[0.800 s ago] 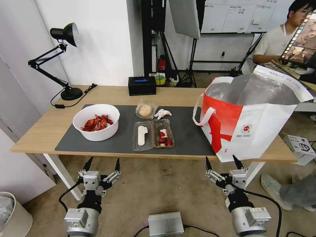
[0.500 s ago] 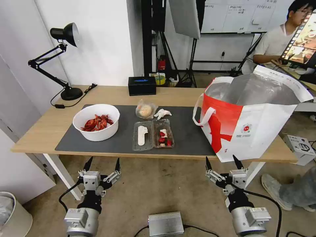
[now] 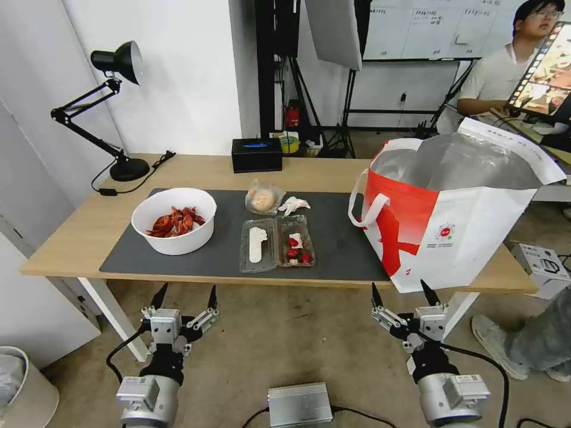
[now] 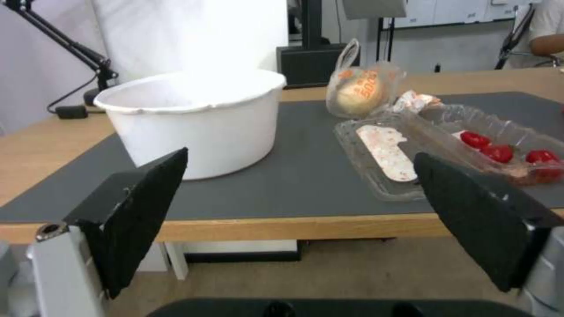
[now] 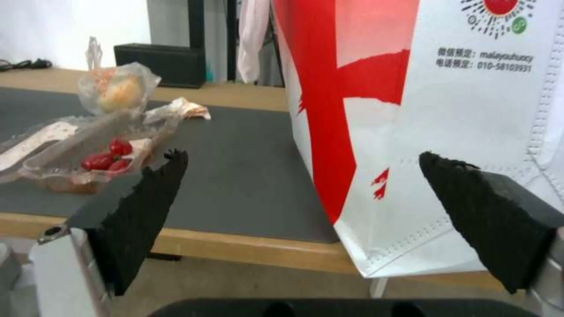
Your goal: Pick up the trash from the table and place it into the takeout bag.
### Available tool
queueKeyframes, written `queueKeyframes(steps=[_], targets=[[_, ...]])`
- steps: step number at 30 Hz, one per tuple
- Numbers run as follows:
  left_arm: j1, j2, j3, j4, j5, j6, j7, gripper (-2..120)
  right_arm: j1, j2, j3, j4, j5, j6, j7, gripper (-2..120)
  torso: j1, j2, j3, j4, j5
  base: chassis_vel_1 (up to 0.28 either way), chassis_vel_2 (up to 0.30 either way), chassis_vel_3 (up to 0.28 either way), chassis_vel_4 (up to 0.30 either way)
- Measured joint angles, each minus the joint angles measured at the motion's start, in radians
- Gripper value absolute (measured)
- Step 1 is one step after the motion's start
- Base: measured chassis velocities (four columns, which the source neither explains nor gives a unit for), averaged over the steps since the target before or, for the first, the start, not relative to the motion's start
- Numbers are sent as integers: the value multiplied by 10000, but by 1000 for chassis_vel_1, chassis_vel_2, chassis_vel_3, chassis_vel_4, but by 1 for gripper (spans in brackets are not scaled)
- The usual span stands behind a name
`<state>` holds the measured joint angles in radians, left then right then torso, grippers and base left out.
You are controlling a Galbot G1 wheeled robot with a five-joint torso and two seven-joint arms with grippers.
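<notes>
The left gripper (image 3: 185, 295) points level toward the table from in front of its near edge, higher than the table (image 3: 71, 238) top, its two black fingers spread wide apart and holding nothing. Seen from its wrist, the white round bowl (image 4: 194, 119) stands straight ahead on the dark grey mat (image 4: 294, 171), with the table edge between gripper and bowl. The right gripper (image 3: 404, 292) sits likewise above table height in front of the table, fingers wide apart and empty, just in front of the near side of the takeout bag (image 3: 458, 226). From its wrist the bag's white-and-red side (image 5: 423, 110) stands close ahead, overhanging the table edge.

On the mat, from the robot's left to right: the bowl (image 3: 173, 220) holding red crayfish shells (image 3: 175, 221); then the clear hinged plastic tray (image 3: 276, 242) lying open, one half with a pale scrap, the other with small red pieces. Just beyond the tray lie the clear bagged bun (image 3: 263, 198) and, beside it, the crumpled white tissue (image 3: 292, 205). The bag stands upright at the table's right end, mouth open with silver foil lining showing, a white strap handle hanging toward the tray.

Farther back, a black rectangular box (image 3: 256, 154) rests on bare wood near the far edge, and a black desk lamp (image 3: 113, 107) stands at the far left corner with its cord trailing. A white bin (image 3: 24, 386) stands on the floor at the left.
</notes>
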<state>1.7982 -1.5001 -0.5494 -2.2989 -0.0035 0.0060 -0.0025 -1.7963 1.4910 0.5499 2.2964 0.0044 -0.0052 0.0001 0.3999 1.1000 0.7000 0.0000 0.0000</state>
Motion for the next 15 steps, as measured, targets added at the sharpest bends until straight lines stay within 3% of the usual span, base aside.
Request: queueKeyframes(steps=[5, 8, 9, 12, 13, 15], targets=[[-195, 16, 126, 135, -417, 617, -324, 100, 372, -685, -6, -333, 429, -646, 99, 100, -1, 0, 0, -1, 1, 0, 0, 0, 0], [-600, 61, 407, 420, -1247, 1855, -958, 100, 1095, -2024, -15, -988, 1269, -1925, 316, 100, 0, -1, 1, 0, 3, 0, 0, 0, 0], [-600, 61, 407, 420, -1247, 1855, -958, 100, 1095, -2024, -15, -988, 1269, -1925, 316, 100, 0, -1, 1, 0, 3, 0, 0, 0, 0], [-956, 98, 638, 662, -1981, 2941, -1527, 100, 1724, -3174, -23, -1555, 1982, -2971, 500, 100, 1, 0, 1, 3, 0, 0, 0, 0, 0], [-956, 98, 638, 662, -1981, 2941, -1527, 100, 1724, -3174, -23, -1555, 1982, -2971, 500, 100, 1, 0, 1, 3, 0, 0, 0, 0, 0], [-1199, 122, 818, 834, -2490, 3697, -1899, 100, 1824, -3339, -117, -1702, 2084, -2937, 466, 100, 2, -1, 2, 1, 4, 0, 0, 0, 0]])
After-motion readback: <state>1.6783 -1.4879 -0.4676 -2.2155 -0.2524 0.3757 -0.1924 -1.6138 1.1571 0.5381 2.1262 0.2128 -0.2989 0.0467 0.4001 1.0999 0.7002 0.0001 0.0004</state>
